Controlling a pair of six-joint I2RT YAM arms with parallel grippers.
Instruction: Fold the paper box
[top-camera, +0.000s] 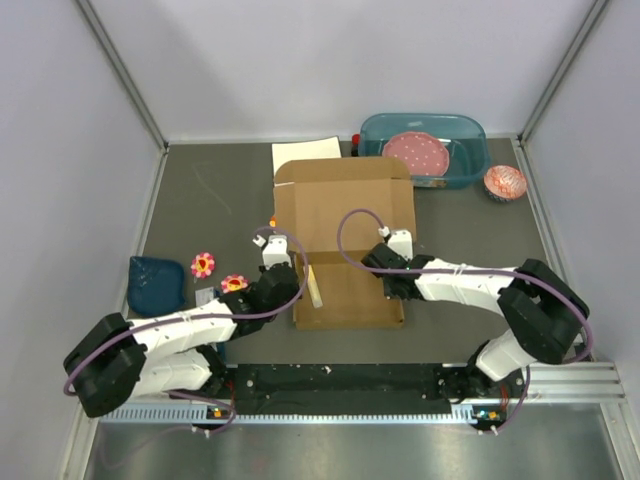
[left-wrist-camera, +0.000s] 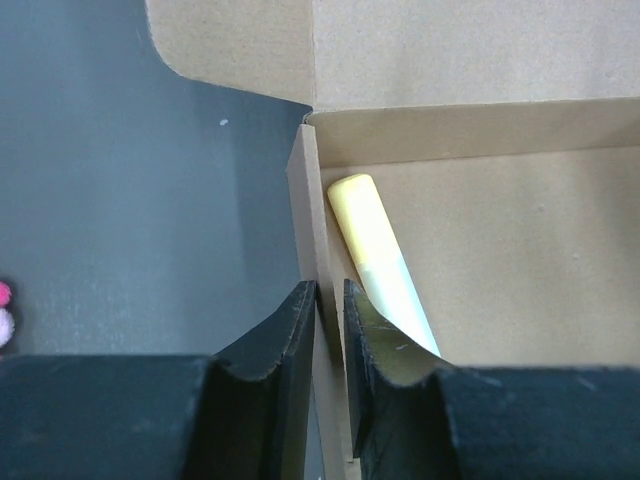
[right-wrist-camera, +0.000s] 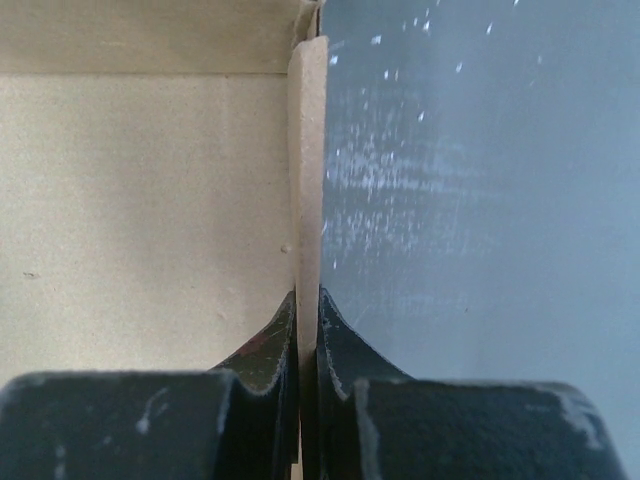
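currently the plain brown corrugated cardboard paper box (top-camera: 345, 250) sits in the middle of the dark grey table (top-camera: 200, 200), between the two arms. its lid panel (top-camera: 345, 195) lies open and flat toward the far side. the left tool (left-wrist-camera: 330, 300) is pinching the upright left side wall (left-wrist-camera: 308, 200), one finger outside and one inside. the right tool (right-wrist-camera: 307, 305) is pressed together on the thin right side wall (right-wrist-camera: 306, 150) in the same way. the step looks to be squaring both walls upright. to do it well, i'd hold both walls vertical with equal, gentle force so the base doesn't slide or skew, and avoid crushing the cardboard. a pale yellow-and-white stick (left-wrist-camera: 375, 250) lies inside, just beside the left wall, and it may block any inward tuck there.
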